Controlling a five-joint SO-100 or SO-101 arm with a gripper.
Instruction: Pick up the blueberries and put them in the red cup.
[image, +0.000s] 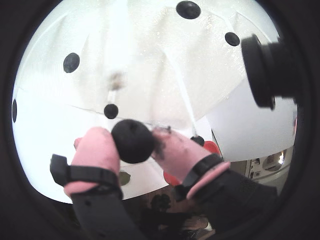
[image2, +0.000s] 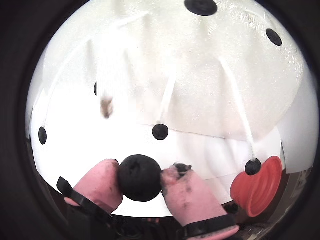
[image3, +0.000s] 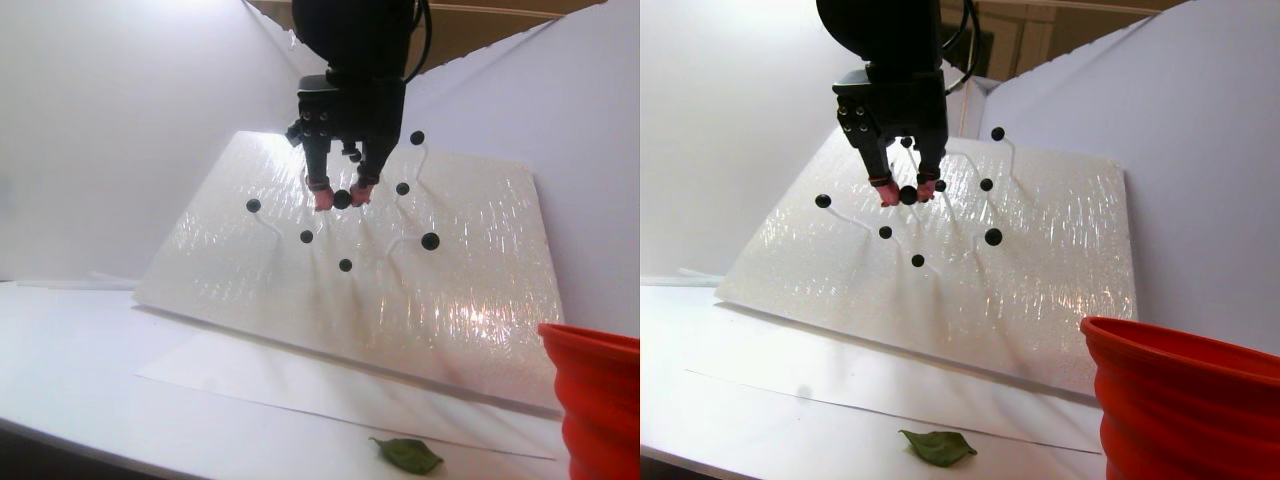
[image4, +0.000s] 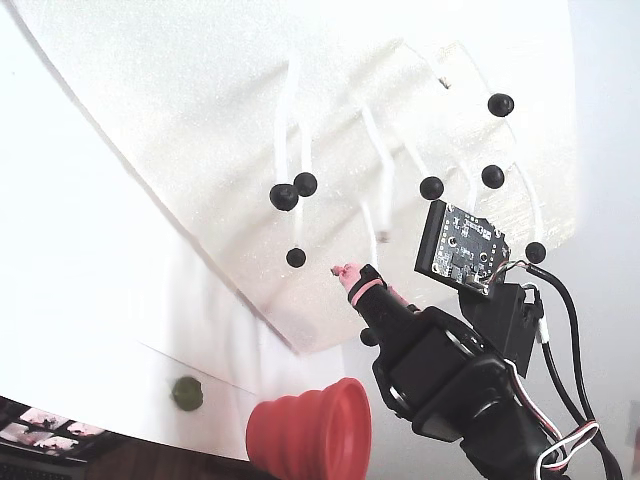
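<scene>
The gripper (image2: 140, 178) pinches one blueberry (image2: 139, 177) between pink fingertips (image2: 102, 182); the red cup (image2: 260, 185) sits at four o'clock.

Two fisheye cameras ride close behind my gripper (image: 135, 141); a low stereo pair faces the tilted white board (image3: 400, 280); another looks from overhead.

A white table (image3: 80, 370) carries a tilted glittery white board (image3: 400, 270), a green leaf (image3: 408, 455) before it, and the red cup (image3: 595, 400) right of the leaf in the stereo pair view.
</scene>
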